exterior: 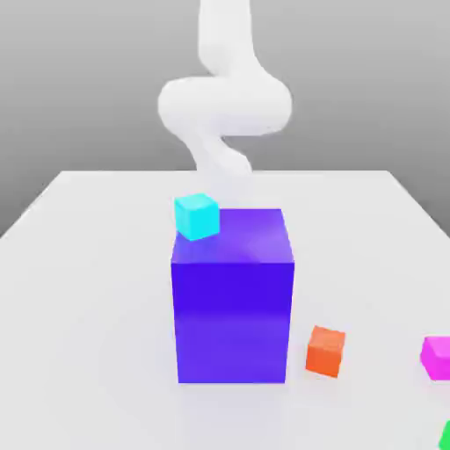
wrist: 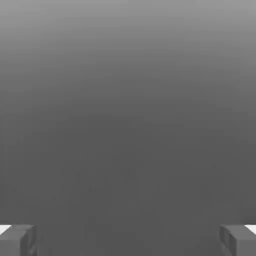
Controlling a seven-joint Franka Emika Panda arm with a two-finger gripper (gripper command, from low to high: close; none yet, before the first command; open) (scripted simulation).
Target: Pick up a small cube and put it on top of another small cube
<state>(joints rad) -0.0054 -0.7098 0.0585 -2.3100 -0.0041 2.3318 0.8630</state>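
The small magenta cube lies on the white table at the exterior view's right edge, partly cut off. A small orange cube sits to its left, beside the big blue-violet block. A small cyan cube stands at the block's upper left corner; whether it rests on the block I cannot tell. The white arm curls down behind the block. In the hand view my gripper is open, its grey fingertips far apart with nothing between them, facing a plain grey backdrop.
A green object peeks in at the exterior view's lower right corner. The tall blue-violet block stands mid-table between the arm and the near cubes. Bare white table lies to the block's left.
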